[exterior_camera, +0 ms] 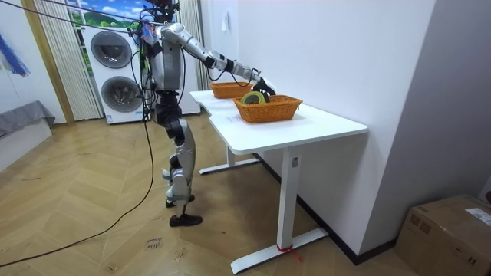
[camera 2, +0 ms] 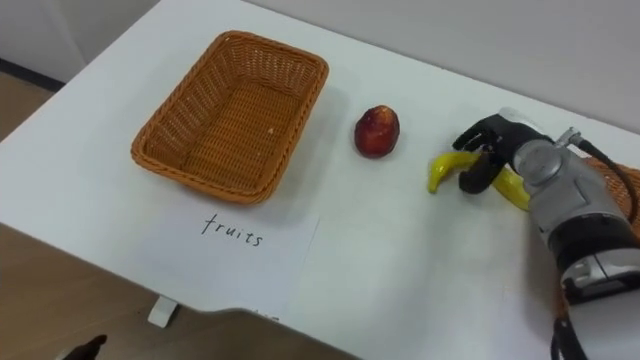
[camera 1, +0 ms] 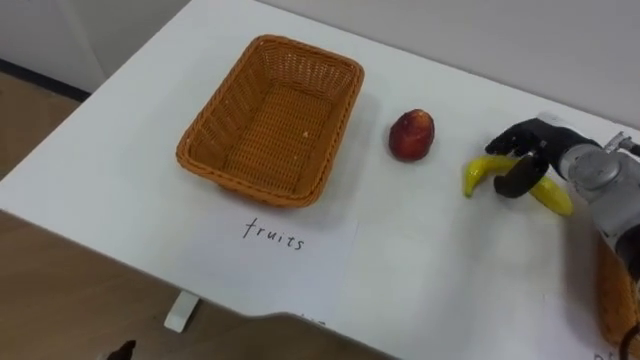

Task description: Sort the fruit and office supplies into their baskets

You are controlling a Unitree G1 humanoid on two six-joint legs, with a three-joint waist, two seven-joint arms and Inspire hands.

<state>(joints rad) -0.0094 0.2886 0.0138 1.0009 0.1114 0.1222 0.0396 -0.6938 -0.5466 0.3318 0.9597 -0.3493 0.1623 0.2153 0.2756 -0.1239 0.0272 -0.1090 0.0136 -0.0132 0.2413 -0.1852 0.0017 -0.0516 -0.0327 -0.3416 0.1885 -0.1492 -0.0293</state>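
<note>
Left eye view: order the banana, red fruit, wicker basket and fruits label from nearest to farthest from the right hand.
1. Banana, far right, with the right hand curled round it.
2. Red fruit, just left of the banana.
3. Wicker basket, farther left, and the paper label in front of it: too close to call.

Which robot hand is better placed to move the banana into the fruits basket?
Right. The right robot hand is curled round the banana on the table; the wicker basket lies beyond the red fruit.
</note>
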